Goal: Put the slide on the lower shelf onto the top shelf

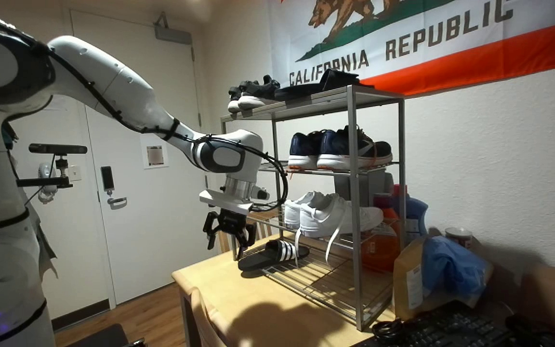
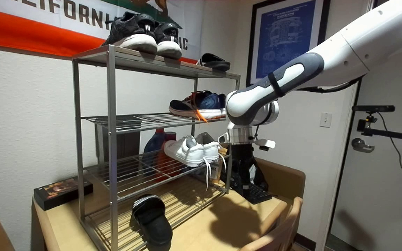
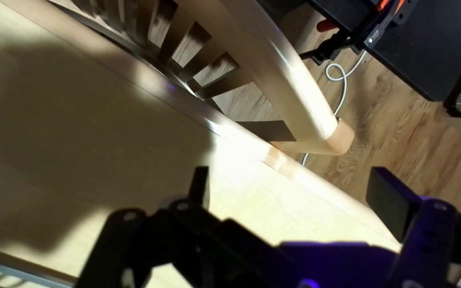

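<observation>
The slide, black with white stripes on its strap, shows in both exterior views [image 1: 258,259] [image 2: 155,225]. It lies on the lower shelf [image 1: 323,284] [image 2: 187,219], near one end, with one end of its sole reaching past the front rail. The top shelf [image 1: 313,102] [image 2: 187,66] holds a similar black slide [image 1: 301,90] [image 2: 216,63] and a pair of dark shoes with white soles [image 1: 256,94] [image 2: 138,33]. My gripper [image 1: 226,246] [image 2: 244,186] is open and empty, pointing down in front of the rack above the table. In the wrist view [image 3: 292,192] nothing is between its fingers; the slide is out of that view.
White shoes [image 1: 325,217] with hanging laces and navy shoes [image 1: 335,149] stand on the middle tiers. Rack posts [image 1: 354,207] [image 2: 112,139] bound the front. A chair [image 3: 290,80] stands at the table edge [image 3: 254,148]. A paper bag [image 1: 407,284] and keyboard [image 2: 257,195] lie beside the rack.
</observation>
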{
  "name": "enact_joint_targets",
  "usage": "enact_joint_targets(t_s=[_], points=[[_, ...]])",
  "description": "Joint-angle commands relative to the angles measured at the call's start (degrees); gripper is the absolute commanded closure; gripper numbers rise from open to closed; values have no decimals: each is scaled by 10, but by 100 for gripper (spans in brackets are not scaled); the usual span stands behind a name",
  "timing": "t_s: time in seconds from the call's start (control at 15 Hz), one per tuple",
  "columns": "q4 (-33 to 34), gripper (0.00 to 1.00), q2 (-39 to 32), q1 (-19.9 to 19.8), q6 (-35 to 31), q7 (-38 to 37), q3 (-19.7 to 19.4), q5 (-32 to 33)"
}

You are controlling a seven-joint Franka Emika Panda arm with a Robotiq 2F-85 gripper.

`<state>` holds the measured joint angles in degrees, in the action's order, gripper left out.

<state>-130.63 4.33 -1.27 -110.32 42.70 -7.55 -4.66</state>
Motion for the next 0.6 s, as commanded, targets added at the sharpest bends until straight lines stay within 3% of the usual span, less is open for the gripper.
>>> enact_joint_targets(t_s=[0.0, 0.27, 0.53], points=[[1, 0, -2, -8, 1, 0, 8, 0], [2, 0, -5, -10, -3, 11, 6, -19], [-16, 0, -26, -10, -51, 17, 4, -185]])
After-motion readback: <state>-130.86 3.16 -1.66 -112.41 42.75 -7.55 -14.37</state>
